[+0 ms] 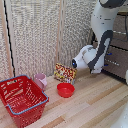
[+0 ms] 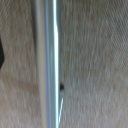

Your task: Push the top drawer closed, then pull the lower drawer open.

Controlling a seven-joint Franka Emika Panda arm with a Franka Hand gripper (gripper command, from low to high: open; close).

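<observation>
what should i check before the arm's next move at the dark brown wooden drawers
1. Silver bar handle in the wrist view: ok, close and centred, against a brown wooden front.
2. Which drawer it belongs to: cannot tell.
3. Gripper state: cannot tell, fingers not clearly visible in either view.
4. Top drawer closed: cannot tell, the white arm hides much of the dark brown cabinet.
5. Red plastic basket, red bowl, pink cup away from the cabinet: ok.
</observation>
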